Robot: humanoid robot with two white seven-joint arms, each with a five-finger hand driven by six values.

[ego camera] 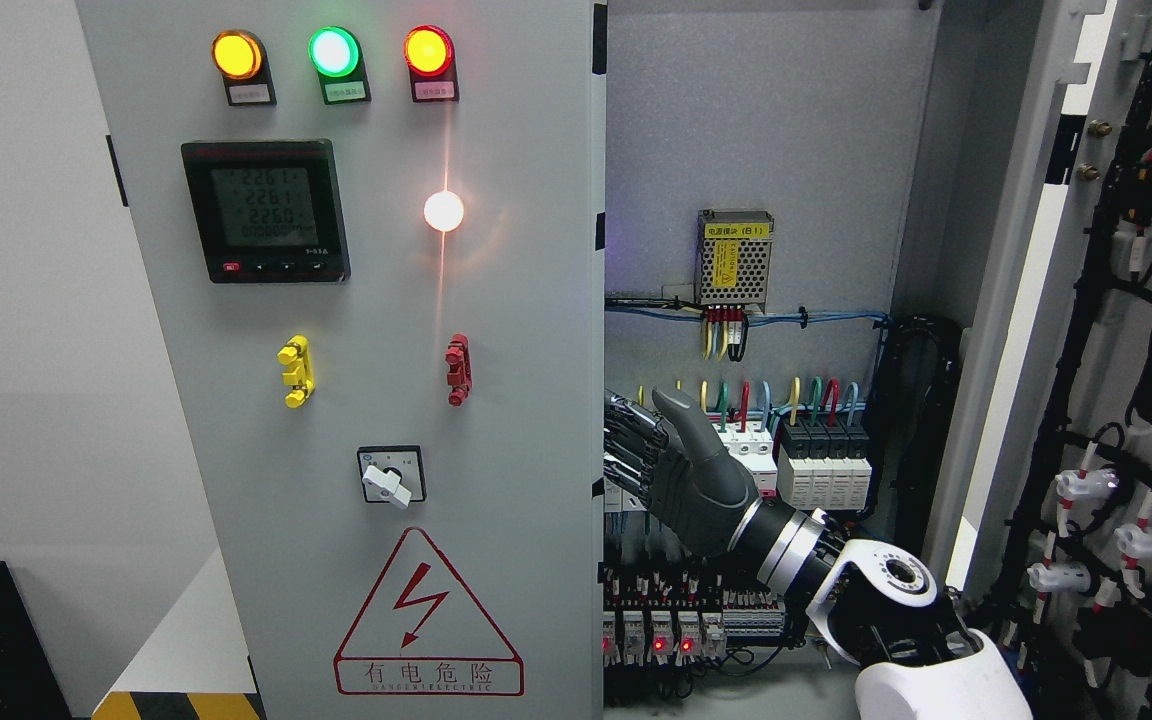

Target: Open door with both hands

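Right hand [681,470] at inner edge of left door [386,350], fingers hooked behind that edge, thumb up. Right door [1136,300] already swung wide. Judged next: pull left door outward.

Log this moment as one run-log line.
right hand: fingers hooked on left door inner edge | right door: swung open | left door: about closed | left hand: not in view

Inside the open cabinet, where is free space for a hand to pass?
Free: the bare grey back panel above the power supply. Crowded: the breakers and terminal rows below, where the right hand reaches in.
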